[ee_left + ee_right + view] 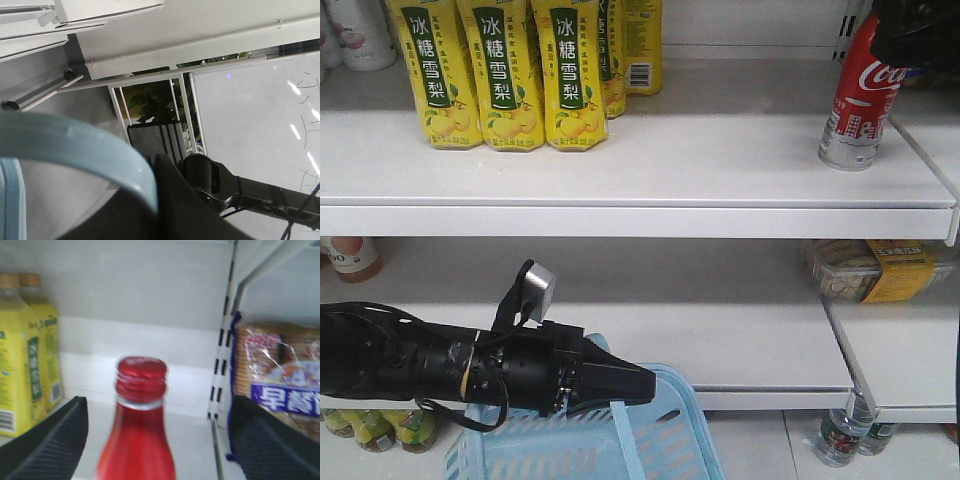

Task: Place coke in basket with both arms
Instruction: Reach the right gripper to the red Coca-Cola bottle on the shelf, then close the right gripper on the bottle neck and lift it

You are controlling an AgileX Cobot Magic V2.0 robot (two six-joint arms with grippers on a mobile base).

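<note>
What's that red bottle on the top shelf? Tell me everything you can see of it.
The coke is a red, bottle-shaped container with white Coca-Cola script, a tapered neck, a ribbed red cap and a silvery-grey base. It stands at the right end of the upper white shelf, apart from the yellow bottles. The right gripper is open, its fingers either side of the neck, not touching it.

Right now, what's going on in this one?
The right tool is open and straddles the neck of the coke, which stands at the right end of the upper shelf and is not yet gripped. Lower down, the left tool looks shut on the handle of the basket, holding it in front of the shelves.
</note>
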